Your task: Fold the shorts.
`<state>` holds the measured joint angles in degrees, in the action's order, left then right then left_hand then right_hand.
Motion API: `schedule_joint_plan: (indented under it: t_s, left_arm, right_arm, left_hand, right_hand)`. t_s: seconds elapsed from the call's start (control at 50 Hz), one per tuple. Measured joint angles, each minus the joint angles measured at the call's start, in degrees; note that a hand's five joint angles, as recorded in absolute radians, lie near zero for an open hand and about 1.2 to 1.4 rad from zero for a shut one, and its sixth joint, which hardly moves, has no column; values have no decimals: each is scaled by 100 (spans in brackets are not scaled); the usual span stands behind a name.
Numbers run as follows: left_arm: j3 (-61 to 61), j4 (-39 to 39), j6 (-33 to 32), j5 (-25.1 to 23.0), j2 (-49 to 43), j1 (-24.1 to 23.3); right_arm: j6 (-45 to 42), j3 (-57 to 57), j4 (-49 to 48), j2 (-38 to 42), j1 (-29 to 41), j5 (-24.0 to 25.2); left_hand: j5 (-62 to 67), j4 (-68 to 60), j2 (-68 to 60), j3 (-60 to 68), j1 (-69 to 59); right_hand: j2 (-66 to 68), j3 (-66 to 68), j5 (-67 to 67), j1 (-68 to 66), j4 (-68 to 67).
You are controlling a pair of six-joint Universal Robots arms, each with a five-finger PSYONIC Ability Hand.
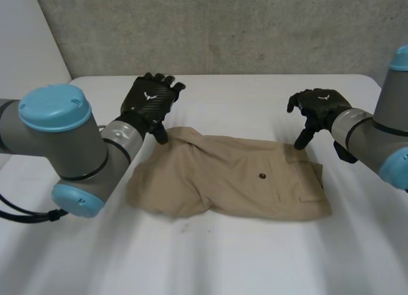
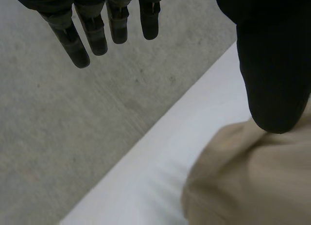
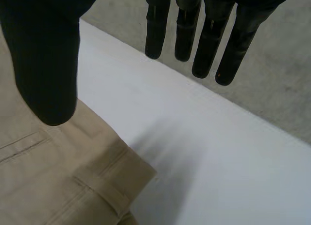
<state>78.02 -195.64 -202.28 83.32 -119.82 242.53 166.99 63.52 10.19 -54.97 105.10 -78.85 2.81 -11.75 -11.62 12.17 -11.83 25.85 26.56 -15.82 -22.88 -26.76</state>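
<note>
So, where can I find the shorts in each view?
Head view: shorts mid-table, between left hand and right hand.
Left wrist view: shorts at the left hand's thumb tip.
Right wrist view: shorts at the right hand's thumb tip.
Shared landmark: the white table's far edge.

I'm seeing left hand (image 2: 274, 64) thumb covering a shorts (image 2: 243, 186) corner; right arm (image 1: 373, 137) is running off-frame at 3 o'clock.
</note>
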Motion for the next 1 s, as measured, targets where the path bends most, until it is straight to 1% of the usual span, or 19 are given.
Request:
schedule_joint_plan:
  t_s: [0.1,0.14,0.16,0.22,0.4,0.42,0.5,0.52,0.54,0.56,0.58,0.6,0.64,0.7,0.72,0.78,0.82,0.86,1.0]
  left_arm:
    - [324,424,249,11,277,157]
    - [394,478,275,11,337,184]
    - [526,553,308,11,448,226]
    - [684,594,323,9,567,258]
    - [959,563,307,0,689,261]
    - [974,557,305,0,689,258]
    - [986,550,304,-1,685,257]
    - [985,548,303,-1,684,257]
    - [984,548,302,-1,684,257]
    - [983,546,301,0,684,257]
    - [981,547,299,1,686,258]
    - [980,547,298,2,693,258]
    - [980,547,297,3,702,258]
    - [983,549,295,2,742,259]
    - [983,549,295,2,742,259]
    - [988,547,294,-2,780,263]
    - [989,546,294,-2,786,263]
    - [994,537,294,-7,814,273]
    - [996,514,297,-9,819,287]
  right_arm:
    - [534,-1053,514,976,-155,218]
    - [597,-1192,591,1102,-172,255]
    - [770,-1601,829,1468,-217,369]
    - [910,-1994,1055,1822,-258,458]
    - [1038,-2549,1342,2356,-293,492]
    - [1037,-2580,1351,2399,-294,482]
    - [1027,-2599,1351,2453,-295,462]
    - [1020,-2598,1350,2462,-296,454]
    - [1016,-2597,1351,2465,-296,448]
    - [1010,-2589,1353,2462,-297,431]
    - [1004,-2574,1357,2447,-301,398]
    - [998,-2544,1367,2416,-305,341]
    - [996,-2523,1373,2392,-309,299]
    - [996,-2356,1388,2156,-365,-32]
    - [996,-2356,1388,2156,-365,-32]
    - [951,-2096,1372,1839,-474,-330]
    - [929,-2033,1368,1773,-499,-381]
    - [769,-1753,1350,1496,-612,-561]
    - [435,-1462,1364,1295,-730,-673]
  left_hand:
    - [0,0,0,0,0]
    - [0,0,0,0,-2]
    - [0,0,0,0,0]
    - [0,0,0,0,0]
    - [0,0,0,0,0]
    - [0,0,0,0,0]
    - [0,0,0,0,0]
    - [0,0,0,0,0]
    - [0,0,0,0,-2]
    - [0,0,0,0,0]
    - [0,0,0,0,0]
    - [0,0,0,0,0]
    - [0,0,0,0,-2]
    - [0,0,0,0,0]
    - [0,0,0,0,0]
    - [0,0,0,0,0]
    - [0,0,0,0,0]
    - [0,0,0,0,0]
    - [0,0,0,0,0]
  right_hand:
    - [378,327,-287,-244,-311]
    - [378,331,-290,-244,-314]
    - [378,341,-299,-244,-319]
    - [379,363,-325,-247,-329]
    - [582,536,-476,-418,-496]
    - [860,807,-740,-676,-770]
    - [966,904,-817,-744,-851]
    - [2143,2016,-1883,-1734,-1999]
    - [2143,2016,-1883,-1734,-1999]
    - [2806,2640,-2471,-2253,-2622]
    - [2806,2640,-2471,-2253,-2622]
    - [4073,3909,-3845,-3104,-3971]
    - [4125,3961,-3885,-3136,-4021]
    - [4164,4042,-3941,-3177,-4124]
    - [4164,4042,-3941,-3177,-4124]
    - [4164,4042,-3941,-3177,-4124]
    - [4164,4042,-3941,-3177,-4124]
    - [4165,4086,-3941,-3177,-4140]
    - [4165,4098,-3941,-3177,-4141]
